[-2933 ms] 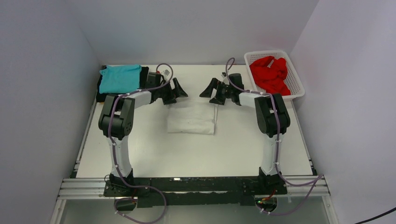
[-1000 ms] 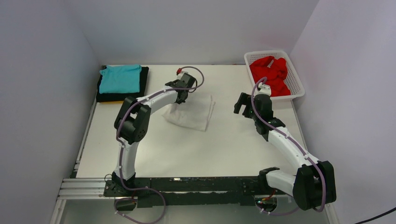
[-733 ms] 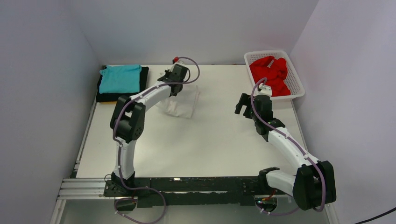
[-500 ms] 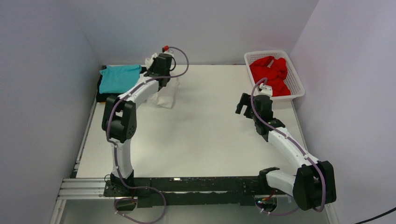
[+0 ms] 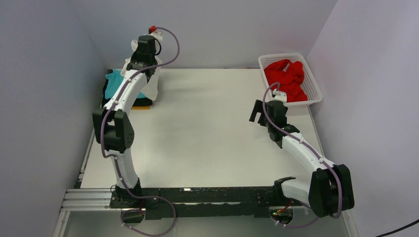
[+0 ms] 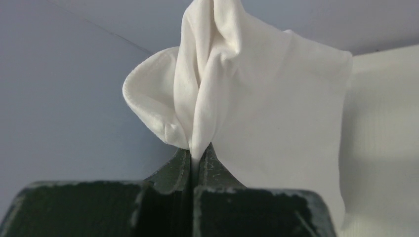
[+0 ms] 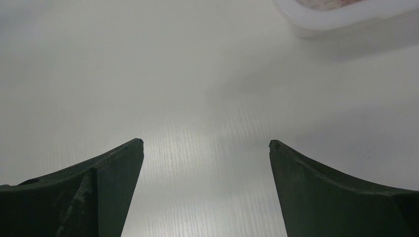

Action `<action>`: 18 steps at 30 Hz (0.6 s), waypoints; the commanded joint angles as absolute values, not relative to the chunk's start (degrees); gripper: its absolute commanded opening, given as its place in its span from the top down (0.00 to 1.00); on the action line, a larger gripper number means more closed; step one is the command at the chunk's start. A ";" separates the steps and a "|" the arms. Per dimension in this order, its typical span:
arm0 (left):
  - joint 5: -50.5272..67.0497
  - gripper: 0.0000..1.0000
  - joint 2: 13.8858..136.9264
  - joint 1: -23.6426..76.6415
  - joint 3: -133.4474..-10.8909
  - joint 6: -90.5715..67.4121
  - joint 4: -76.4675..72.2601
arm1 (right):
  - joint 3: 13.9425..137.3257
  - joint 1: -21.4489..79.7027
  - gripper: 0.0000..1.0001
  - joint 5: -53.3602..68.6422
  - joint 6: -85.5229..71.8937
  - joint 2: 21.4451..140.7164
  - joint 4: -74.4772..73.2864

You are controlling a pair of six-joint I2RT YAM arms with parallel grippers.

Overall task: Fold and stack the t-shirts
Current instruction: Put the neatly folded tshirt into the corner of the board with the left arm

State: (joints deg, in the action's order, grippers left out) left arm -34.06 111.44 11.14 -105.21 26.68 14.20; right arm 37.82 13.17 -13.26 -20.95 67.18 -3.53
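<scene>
The folded white t-shirt [image 5: 153, 83] hangs in the air at the back left, pinched by my left gripper [image 5: 142, 63], which is shut on a bunched edge of it [image 6: 247, 89]. In the left wrist view the fingertips [image 6: 200, 148] meet with only cloth between them. Just below lies the stack: a teal t-shirt [image 5: 114, 83] on a black one [image 5: 105, 97], with a yellow-orange edge [image 5: 142, 106] showing underneath. The red t-shirt [image 5: 286, 79] lies crumpled in the basket. My right gripper [image 5: 261, 111] hovers open over bare table [image 7: 205, 143], holding nothing.
The white lattice basket [image 5: 314, 84] stands at the back right corner; its rim [image 7: 336, 15] shows at the top of the right wrist view. Walls close in the table [image 5: 207, 133] on the left, back and right.
My left arm has lifted the white t-shirt off the middle of the table and carried it up and left, to above the stack. The right arm has moved away to the right.
</scene>
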 commanded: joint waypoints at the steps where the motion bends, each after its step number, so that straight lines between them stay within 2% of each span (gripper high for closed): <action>1: -29.95 1.00 104.37 10.44 -110.30 25.97 15.90 | 39.86 13.08 0.00 -14.60 -20.13 67.01 -2.48; 10: -25.10 1.00 104.69 6.94 -108.22 22.74 17.25 | 39.77 13.10 0.00 -14.35 -20.52 66.62 -2.90; 18: -19.73 1.00 111.12 2.16 -113.19 17.95 21.19 | 40.74 13.10 0.00 -14.91 -20.39 67.87 -3.81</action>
State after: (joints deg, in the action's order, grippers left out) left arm -23.18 109.58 4.10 -109.97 20.25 21.91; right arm 37.98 13.17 -13.37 -20.95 67.31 -4.08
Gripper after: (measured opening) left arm 0.038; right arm 0.997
